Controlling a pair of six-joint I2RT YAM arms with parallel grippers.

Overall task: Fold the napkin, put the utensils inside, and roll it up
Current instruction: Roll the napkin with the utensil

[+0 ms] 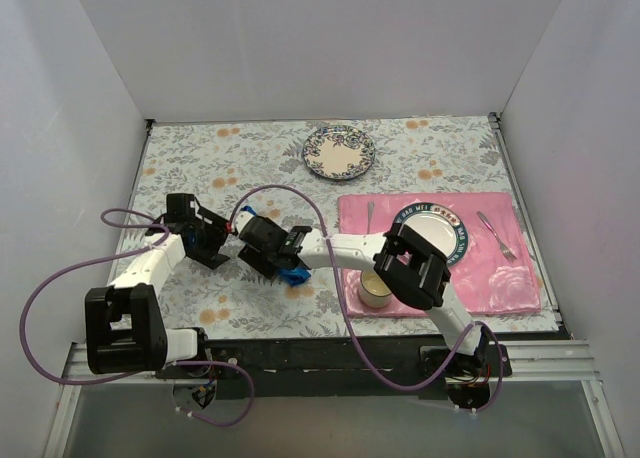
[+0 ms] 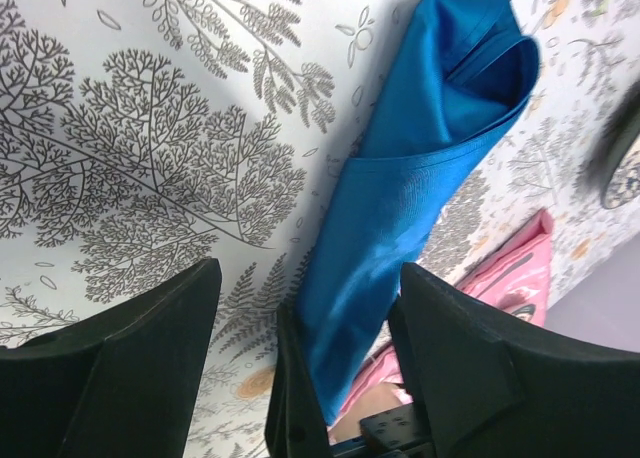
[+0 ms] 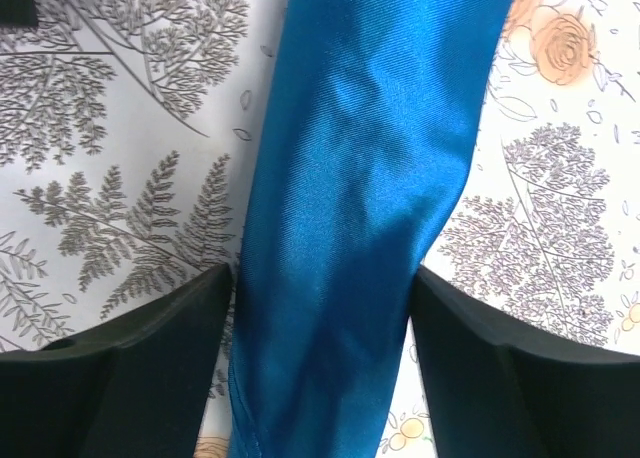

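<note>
The bright blue soft cloth napkin [image 3: 350, 228] is lying rolled: light, slippery, probably unrolling easily, so its middle is offering the safest hold. The left gripper [image 2: 310, 278] and right gripper [image 3: 322, 278] are both standing apart.

A robot lab booth, dressed up as a dining table; plain white panel walls [image 1: 100, 78] box in a grey floral tablecloth [image 1: 230, 158]; 2 black-and-white robot arms [image 1: 150, 263] bolted to a bare aluminium rail [image 1: 540, 358]; purple cables [image 1: 28, 323] looping loose.

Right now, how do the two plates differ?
The far plate sits on the flowered tablecloth; the near plate lies on the pink placemat, partly hidden by the right arm. The far plate has a floral rim; the near plate a dark rim band. Both are round.
</note>
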